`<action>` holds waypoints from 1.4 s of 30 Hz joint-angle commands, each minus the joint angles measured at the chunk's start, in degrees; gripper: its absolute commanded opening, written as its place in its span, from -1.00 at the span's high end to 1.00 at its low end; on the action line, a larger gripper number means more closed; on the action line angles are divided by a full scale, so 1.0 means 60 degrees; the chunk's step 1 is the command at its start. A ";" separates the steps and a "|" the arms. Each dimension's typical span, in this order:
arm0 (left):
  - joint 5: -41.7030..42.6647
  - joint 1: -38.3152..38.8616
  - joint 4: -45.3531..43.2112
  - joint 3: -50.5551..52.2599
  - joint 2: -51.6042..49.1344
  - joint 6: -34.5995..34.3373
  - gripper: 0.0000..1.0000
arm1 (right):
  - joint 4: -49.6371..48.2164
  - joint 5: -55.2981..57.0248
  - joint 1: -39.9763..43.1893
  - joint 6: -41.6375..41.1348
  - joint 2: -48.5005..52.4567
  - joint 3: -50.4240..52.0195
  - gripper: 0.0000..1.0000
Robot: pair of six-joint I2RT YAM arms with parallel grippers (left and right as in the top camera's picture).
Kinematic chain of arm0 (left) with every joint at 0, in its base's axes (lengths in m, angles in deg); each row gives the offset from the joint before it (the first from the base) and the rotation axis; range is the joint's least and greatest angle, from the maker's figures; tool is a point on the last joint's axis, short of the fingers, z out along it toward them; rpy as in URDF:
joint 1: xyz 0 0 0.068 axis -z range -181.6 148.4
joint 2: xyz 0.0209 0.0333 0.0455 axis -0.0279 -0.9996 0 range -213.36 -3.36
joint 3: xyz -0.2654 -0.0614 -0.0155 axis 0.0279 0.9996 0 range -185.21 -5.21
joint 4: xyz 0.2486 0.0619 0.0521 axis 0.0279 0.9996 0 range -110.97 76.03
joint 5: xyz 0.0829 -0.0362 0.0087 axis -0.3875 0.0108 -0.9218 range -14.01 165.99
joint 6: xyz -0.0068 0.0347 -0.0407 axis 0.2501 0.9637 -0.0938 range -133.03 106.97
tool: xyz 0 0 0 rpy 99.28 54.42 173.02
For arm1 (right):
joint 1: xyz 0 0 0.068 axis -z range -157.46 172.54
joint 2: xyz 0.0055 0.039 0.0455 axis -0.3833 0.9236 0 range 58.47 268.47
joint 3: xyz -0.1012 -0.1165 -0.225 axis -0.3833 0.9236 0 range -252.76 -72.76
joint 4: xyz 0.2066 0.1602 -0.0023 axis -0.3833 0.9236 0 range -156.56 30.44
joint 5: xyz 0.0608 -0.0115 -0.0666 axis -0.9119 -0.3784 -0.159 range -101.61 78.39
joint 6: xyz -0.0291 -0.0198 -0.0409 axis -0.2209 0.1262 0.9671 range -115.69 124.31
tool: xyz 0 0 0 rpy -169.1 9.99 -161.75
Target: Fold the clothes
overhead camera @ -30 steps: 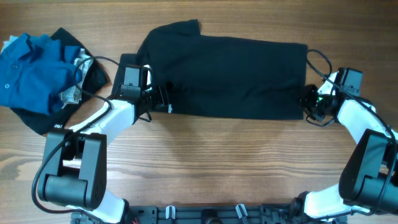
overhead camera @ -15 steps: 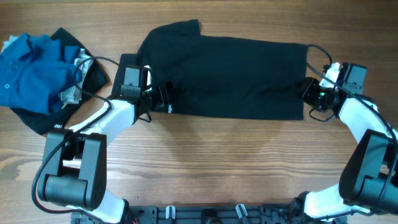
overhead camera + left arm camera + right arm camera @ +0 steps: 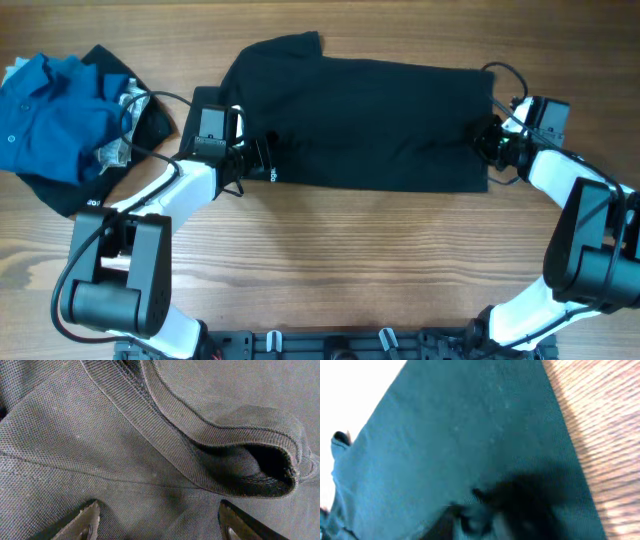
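Right pincer has shifted onto black shirt, grip unclear; left pincer spread.

Left hand gapes wide; right hand points inward, grip unclear.

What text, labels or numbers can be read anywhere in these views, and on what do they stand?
Nothing here is legible.
White print on the black shirt's near hem: too small to read.
White mark on the dark garment under the blue shirt: too small to read.
Wrist views: no text.
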 commanded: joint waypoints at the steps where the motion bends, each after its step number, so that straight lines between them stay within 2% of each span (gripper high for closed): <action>1: -0.0124 -0.0051 0.0015 -0.0069 -0.0098 0.0153 -0.53 | -0.0091 -0.0313 0.0120 -0.0138 0.0055 -0.0127 0.91; 5: -0.0127 -0.0051 0.0011 -0.0069 -0.0098 0.0153 -0.54 | 0.0554 -0.0353 0.0517 -0.0120 -0.0572 -0.0124 0.91; 17: -0.0127 -0.0051 0.0015 -0.0069 -0.0098 0.0157 -0.54 | 0.4277 -0.0335 0.0590 -0.0109 -0.2605 -0.0124 0.91; 22: -0.0131 -0.0051 0.0007 -0.0069 -0.0098 0.0157 -0.53 | 0.6349 0.0805 0.0590 -0.0492 -0.3792 -0.0124 0.91; 29: -0.0131 -0.0051 0.0007 -0.0069 -0.0098 0.0157 -0.53 | 0.7497 0.0841 0.0590 -0.0663 -0.4295 -0.0124 0.92; 32: -0.0131 -0.0051 0.0011 -0.0069 -0.0098 0.0157 -0.53 | 0.7628 -0.0073 0.0586 -0.0667 -0.4455 -0.0124 0.92; 38: -0.0135 -0.0051 0.0007 -0.0069 -0.0098 0.0157 -0.53 | 0.8109 -0.0528 0.0572 -0.0907 -0.4983 -0.0124 0.91; 42: -0.0131 -0.0051 0.0011 -0.0069 -0.0098 0.0157 -0.53 | 0.8215 -0.0091 0.0576 -0.0918 -0.5260 -0.0124 0.91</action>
